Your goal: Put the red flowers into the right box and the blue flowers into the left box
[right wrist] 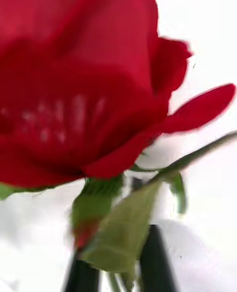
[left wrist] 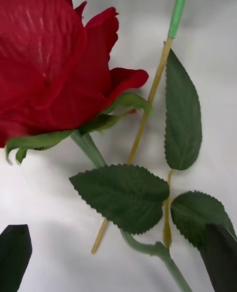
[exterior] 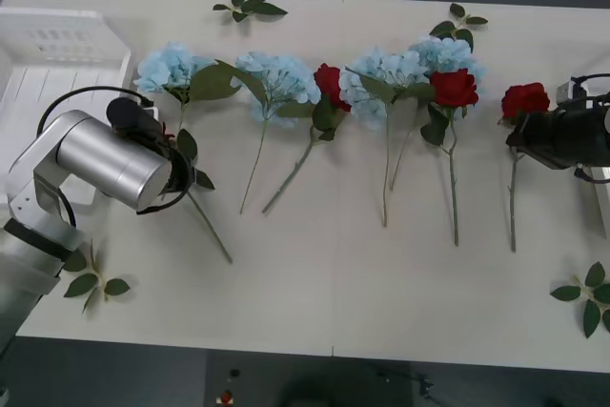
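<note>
Blue flowers (exterior: 279,78) and red flowers (exterior: 453,88) lie in a row across the white table, stems toward me. My left gripper (exterior: 181,154) hovers open over the leftmost red flower (left wrist: 44,60); its black fingers (left wrist: 15,255) stand wide apart on either side of the stem and leaves. My right gripper (exterior: 516,136) sits at the rightmost red flower (exterior: 525,99), just under the bloom (right wrist: 74,75), with its fingers (right wrist: 155,260) drawn close around the stem and a leaf. The left box (exterior: 57,54) is at the far left. A thin edge of the right box (exterior: 602,207) shows at the far right.
Loose green leaf sprigs (exterior: 91,278) lie at the back (exterior: 250,7), the back right (exterior: 459,21), the front right (exterior: 586,297) and beside my left arm. The front half of the table is bare between the stems and the edge.
</note>
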### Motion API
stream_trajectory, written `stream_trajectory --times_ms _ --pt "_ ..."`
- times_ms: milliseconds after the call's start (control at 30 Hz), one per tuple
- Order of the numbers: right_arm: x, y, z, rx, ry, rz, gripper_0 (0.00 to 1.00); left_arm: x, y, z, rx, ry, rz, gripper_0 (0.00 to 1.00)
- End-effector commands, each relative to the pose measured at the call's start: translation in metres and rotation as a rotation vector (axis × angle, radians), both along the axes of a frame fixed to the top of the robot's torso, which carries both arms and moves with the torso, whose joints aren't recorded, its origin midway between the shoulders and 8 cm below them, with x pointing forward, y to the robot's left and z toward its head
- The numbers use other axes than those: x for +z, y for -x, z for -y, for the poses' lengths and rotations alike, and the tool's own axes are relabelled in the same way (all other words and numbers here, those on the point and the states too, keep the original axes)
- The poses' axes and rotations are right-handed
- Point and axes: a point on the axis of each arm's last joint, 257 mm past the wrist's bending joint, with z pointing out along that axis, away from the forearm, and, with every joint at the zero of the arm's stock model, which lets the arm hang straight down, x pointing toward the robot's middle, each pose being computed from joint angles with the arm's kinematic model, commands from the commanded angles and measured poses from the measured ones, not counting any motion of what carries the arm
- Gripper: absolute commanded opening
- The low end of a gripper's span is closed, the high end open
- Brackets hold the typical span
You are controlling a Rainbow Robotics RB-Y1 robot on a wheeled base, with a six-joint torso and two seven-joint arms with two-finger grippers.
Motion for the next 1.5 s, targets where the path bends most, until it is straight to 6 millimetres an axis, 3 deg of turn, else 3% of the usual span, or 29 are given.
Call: stream_trajectory --times_ms 33,133,167,233,267,300,367,633,867,1000,1167,1367,1467,1500 --pt "0.024 -0.013 0.003 -0.022 -0.015 0.039 0.0 0.005 -0.022 0.006 0.021 0.032 0.05 1.0" --pt "0.038 -0.015 0.012 -0.01 0.01 0.058 0.0 -0.004 -0.025 0.006 0.017 0.025 0.042 0.98" --pt "0.043 -0.014 0.015 0.0 0.022 0.06 0.0 -0.006 -0.026 0.007 0.017 0.028 0.042 0.89" --pt "0.061 -0.013 0.028 0.029 0.081 0.068 0.0 -0.011 -0.028 0.007 0.022 0.035 0.041 0.4" --pt "0.066 -0.012 0.03 0.041 0.101 0.071 0.0 -0.012 -0.028 0.007 0.021 0.036 0.041 0.28" --pt "0.081 -0.012 0.04 0.062 0.149 0.076 0.0 -0.012 -0.028 0.007 0.024 0.036 0.04 0.02" --pt "0.1 -0.01 0.054 0.078 0.203 0.081 0.0 -0.012 -0.028 0.007 0.023 0.037 0.042 0.0" --pt "0.176 -0.004 0.117 0.09 0.44 0.122 0.0 0.002 -0.032 0.015 0.002 0.044 0.073 0.0" --pt "0.204 0.004 0.176 0.062 0.661 0.117 0.0 0.031 -0.022 0.007 -0.017 0.04 0.098 0.0" --pt "0.206 0.01 0.209 0.031 0.777 0.086 0.0 0.051 -0.004 -0.004 -0.018 0.084 0.096 0.0" --pt "0.2 0.017 0.24 -0.014 0.848 0.051 0.0 0.059 0.014 -0.02 -0.03 0.096 0.094 0.0" --pt "0.183 0.029 0.267 -0.077 0.859 -0.001 0.0 0.059 0.015 -0.027 -0.029 0.08 0.093 0.0" --pt "0.173 0.035 0.275 -0.097 0.847 -0.013 0.0 0.059 0.014 -0.028 -0.026 0.076 0.097 0.86" --pt "0.169 0.037 0.278 -0.104 0.844 -0.011 0.0 0.059 0.014 -0.028 -0.026 0.076 0.097 0.93"
